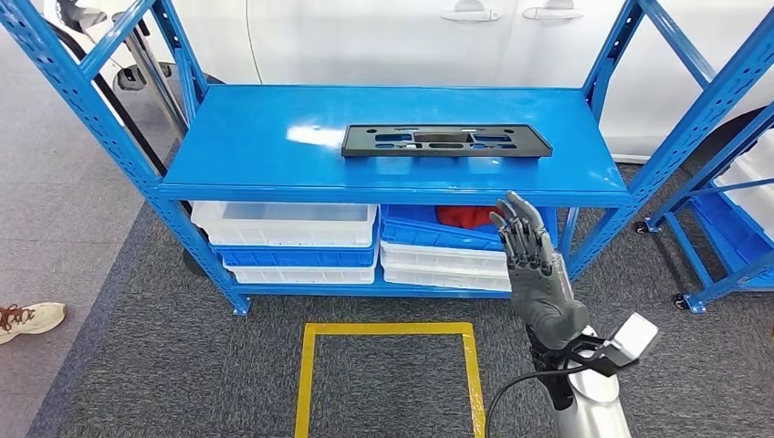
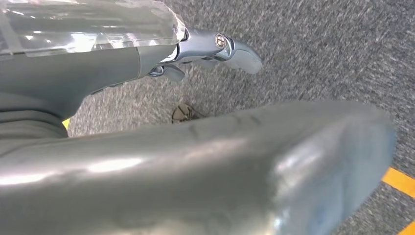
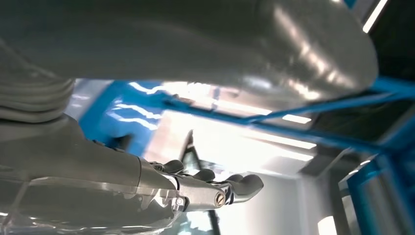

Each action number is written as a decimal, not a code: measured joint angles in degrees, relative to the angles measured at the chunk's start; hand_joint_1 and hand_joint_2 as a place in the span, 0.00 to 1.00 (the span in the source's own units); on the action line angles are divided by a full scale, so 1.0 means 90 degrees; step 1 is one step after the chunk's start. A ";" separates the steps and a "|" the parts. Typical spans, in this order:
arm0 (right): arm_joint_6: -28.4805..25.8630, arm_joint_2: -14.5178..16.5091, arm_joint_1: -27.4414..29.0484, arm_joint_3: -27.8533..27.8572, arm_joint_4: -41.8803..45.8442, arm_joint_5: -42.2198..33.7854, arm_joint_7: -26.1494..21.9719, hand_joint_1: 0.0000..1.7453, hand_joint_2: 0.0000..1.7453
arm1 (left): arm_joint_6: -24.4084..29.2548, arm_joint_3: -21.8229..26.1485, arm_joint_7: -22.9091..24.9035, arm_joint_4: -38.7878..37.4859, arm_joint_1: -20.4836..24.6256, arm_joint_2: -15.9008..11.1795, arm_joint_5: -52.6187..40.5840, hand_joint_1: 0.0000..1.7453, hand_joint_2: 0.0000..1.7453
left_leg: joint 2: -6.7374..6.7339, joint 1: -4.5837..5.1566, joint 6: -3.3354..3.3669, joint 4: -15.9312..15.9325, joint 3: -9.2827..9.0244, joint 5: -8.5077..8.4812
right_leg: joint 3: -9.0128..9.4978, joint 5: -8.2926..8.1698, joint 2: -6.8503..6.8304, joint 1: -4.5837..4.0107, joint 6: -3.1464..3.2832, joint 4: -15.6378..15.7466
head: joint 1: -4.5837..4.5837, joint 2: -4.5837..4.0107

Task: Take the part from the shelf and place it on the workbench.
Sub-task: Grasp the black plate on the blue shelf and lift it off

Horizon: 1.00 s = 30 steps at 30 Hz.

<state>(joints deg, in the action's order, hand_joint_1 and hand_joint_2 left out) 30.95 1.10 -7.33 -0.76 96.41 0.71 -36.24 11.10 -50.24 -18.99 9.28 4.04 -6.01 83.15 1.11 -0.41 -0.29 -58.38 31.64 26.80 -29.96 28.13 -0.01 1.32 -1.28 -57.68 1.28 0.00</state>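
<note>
The part (image 1: 446,140) is a flat black rectangular plate with cut-outs, lying on the top board of the blue shelf (image 1: 274,160), right of its middle. My right hand (image 1: 531,265) is raised in front of the shelf's front edge, below and slightly right of the part, fingers straight and apart, holding nothing. The right wrist view shows the same hand (image 3: 205,188) with its fingers extended toward the blue frame. In the left wrist view my left hand (image 2: 215,49) hangs over grey carpet, its fingers stretched out with nothing in them.
Under the top board stand white and blue bins (image 1: 301,239), one with something red (image 1: 465,217) inside. A yellow taped square (image 1: 388,374) marks the carpet. A second blue rack (image 1: 730,219) stands at right, a white car (image 1: 438,36) behind. A person's shoe (image 1: 27,319) is at left.
</note>
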 joint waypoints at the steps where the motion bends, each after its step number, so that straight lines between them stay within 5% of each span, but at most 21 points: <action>1: 0.0037 -0.0004 -0.0016 -0.0090 0.0164 -0.0101 -0.0041 0.00 0.00 | 0.0004 -0.0029 -0.0005 -0.0002 0.0004 -0.0013 0.0006 0.00 0.00 | 0.0000 0.0004 0.0024 0.0013 0.0005 -0.0009 | 0.0001 -0.0011 0.0001 0.0001 -0.0022 0.0015 | 0.0001 0.0000; 4: 0.0170 -0.0030 -0.0071 -0.0344 0.0670 -0.0444 -0.0166 0.00 0.00 | 0.0006 -0.0137 -0.0030 -0.0013 0.0038 -0.0042 0.0026 0.00 0.00 | -0.0011 -0.0047 0.0126 0.0167 -0.0048 -0.0104 | -0.0075 0.0115 0.0000 0.0000 -0.0077 -0.0157 | -0.0001 0.0000; 7: 0.0266 -0.0051 -0.0106 -0.0591 0.1069 -0.0776 -0.0286 0.00 0.00 | 0.0004 -0.0240 -0.0072 -0.0047 0.0061 -0.0054 0.0047 0.00 0.00 | -0.0019 -0.0050 0.0172 0.0212 -0.0049 -0.0137 | -0.0670 0.0625 0.0003 -0.0001 -0.0096 -0.1278 | -0.0001 0.0000; 9: 0.0181 -0.0063 -0.0097 -0.0731 0.1184 -0.0904 -0.0332 0.00 0.00 | 0.0015 -0.0271 -0.0109 -0.0076 0.0058 -0.0058 0.0054 0.00 0.00 | -0.0013 -0.0046 0.0166 0.0201 -0.0050 -0.0127 | -0.0956 0.0640 0.0002 0.0012 -0.0118 -0.1730 | -0.0001 0.0000; 12: -0.0015 -0.0103 -0.0105 -0.0889 0.1256 -0.0970 -0.0348 0.00 0.00 | 0.0036 -0.0279 -0.0143 -0.0106 0.0057 -0.0059 0.0055 0.00 0.00 | 0.0018 -0.0052 0.0113 0.0142 -0.0055 -0.0078 | -0.0628 -0.0022 0.0003 0.0048 -0.0116 -0.0833 | -0.0001 0.0000; 14: -0.0071 -0.0123 -0.0115 -0.0955 0.1295 -0.0978 -0.0348 0.00 0.00 | 0.0046 -0.0281 -0.0152 -0.0113 0.0060 -0.0063 0.0057 0.00 0.00 | 0.0034 -0.0033 0.0034 0.0071 -0.0019 -0.0035 | -0.0397 -0.0219 0.0017 0.0030 -0.0061 -0.0245 | -0.0001 0.0000; 19: -0.0781 -0.0163 -0.0107 -0.1087 0.1317 -0.0929 -0.0141 0.00 0.00 | 0.0080 -0.0281 -0.0178 -0.0127 0.0048 -0.0070 0.0057 0.00 0.00 | -0.0003 -0.0055 -0.0157 -0.0099 0.0076 0.0100 | -0.0349 -0.0221 0.0014 0.0012 0.0149 -0.0078 | 0.0001 0.0000; 22: -0.1317 -0.0222 -0.0022 -0.1184 0.1311 -0.1011 -0.0016 0.00 0.00 | 0.0082 -0.0282 -0.0219 -0.0138 0.0047 -0.0071 0.0057 0.00 0.00 | -0.0054 -0.0071 -0.0217 -0.1193 0.0606 0.0631 | -0.0326 -0.0215 -0.0031 0.0005 0.0219 -0.0054 | 0.0001 0.0000; 24: -0.1345 -0.0320 0.0055 -0.1267 0.1307 -0.1095 -0.0077 0.00 0.00 | 0.0074 -0.0293 -0.0231 -0.0148 0.0028 -0.0072 0.0057 0.00 0.00 | -0.0060 -0.0077 -0.0240 -0.1718 0.0893 0.0734 | -0.0322 -0.0204 -0.0046 -0.0004 0.0224 -0.0060 | 0.0001 0.0000; 25: -0.1325 -0.0371 0.0078 -0.1305 0.1306 -0.1120 -0.0100 0.00 0.00 | 0.0069 -0.0306 -0.0231 -0.0150 0.0023 -0.0074 0.0057 0.00 0.00 | -0.0065 -0.0080 -0.0241 -0.1633 0.0872 0.0601 | -0.0316 -0.0197 -0.0046 -0.0003 0.0218 -0.0066 | 0.0001 0.0000; 28: -0.1297 -0.0481 0.0096 -0.1383 0.1302 -0.1118 -0.0105 0.00 0.00 | 0.0062 -0.0367 -0.0228 -0.0154 0.0037 -0.0101 0.0057 0.00 0.00 | -0.0093 -0.0074 -0.0189 -0.0445 0.0346 -0.0013 | -0.0280 -0.0152 -0.0043 -0.0010 0.0160 -0.0096 | 0.0001 0.0000; 30: -0.1289 -0.0548 0.0093 -0.1402 0.1287 -0.1061 -0.0092 0.00 0.00 | 0.0061 -0.0411 -0.0205 -0.0157 0.0054 -0.0121 0.0057 0.00 0.00 | -0.0093 -0.0046 -0.0111 -0.0027 0.0155 -0.0103 | -0.0276 -0.0142 -0.0040 -0.0032 0.0087 -0.0099 | 0.0001 0.0000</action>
<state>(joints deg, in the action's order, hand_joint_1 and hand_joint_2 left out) 19.35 -3.83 -6.49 -13.38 107.99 -8.84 -37.07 11.65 -53.93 -20.83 7.86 4.52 -7.10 83.67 0.27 -0.83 -1.28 -58.62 33.04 25.88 -32.44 26.85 -0.37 1.03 -0.50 -58.57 1.29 0.00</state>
